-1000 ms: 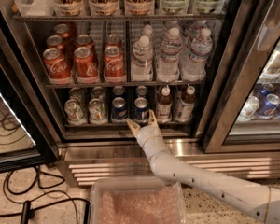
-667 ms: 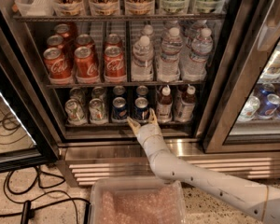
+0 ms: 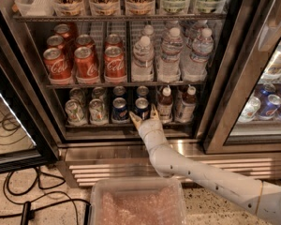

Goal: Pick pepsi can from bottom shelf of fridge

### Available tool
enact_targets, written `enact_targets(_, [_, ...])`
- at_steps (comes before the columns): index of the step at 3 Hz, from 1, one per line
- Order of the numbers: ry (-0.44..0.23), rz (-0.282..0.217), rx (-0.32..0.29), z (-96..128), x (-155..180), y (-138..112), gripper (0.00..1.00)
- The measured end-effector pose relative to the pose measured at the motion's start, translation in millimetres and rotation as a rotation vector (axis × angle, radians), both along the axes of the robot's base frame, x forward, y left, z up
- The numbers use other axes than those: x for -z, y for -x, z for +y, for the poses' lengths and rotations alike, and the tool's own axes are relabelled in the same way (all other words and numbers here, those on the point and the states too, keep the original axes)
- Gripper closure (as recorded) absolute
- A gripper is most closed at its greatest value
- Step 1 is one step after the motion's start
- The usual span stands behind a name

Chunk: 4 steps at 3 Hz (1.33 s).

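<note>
I have the end effector at the front edge of the fridge's bottom shelf. Its fingers are apart, flanking the pepsi can. That can stands upright, just right of a second blue can. I cannot tell whether the fingers touch it.

Speckled floor with black cables trailing at the left.

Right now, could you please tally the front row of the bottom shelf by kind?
Pale cans: 2
Pepsi cans: 2
Bottles: 2
Total: 6
The gripper is open just in front of the right pepsi can.
</note>
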<state>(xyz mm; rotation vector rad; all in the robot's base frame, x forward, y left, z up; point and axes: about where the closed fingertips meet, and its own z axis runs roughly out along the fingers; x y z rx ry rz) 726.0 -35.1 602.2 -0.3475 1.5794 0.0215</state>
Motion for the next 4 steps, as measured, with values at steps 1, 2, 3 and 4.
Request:
enact_targets(1, [0.001,-0.003,0.000,0.9,-0.9,-4.2,0.39])
enact_targets(2, [-0.001,-0.002,-0.001,1.0,-0.8,-5.0,0.58])
enact_targets(3, [-0.013,0.008,-0.007,1.0,0.7,-6.6,0.81])
enact_targets(4, [-0.013,0.007,-0.007,1.1,0.6,-6.6,1.00])
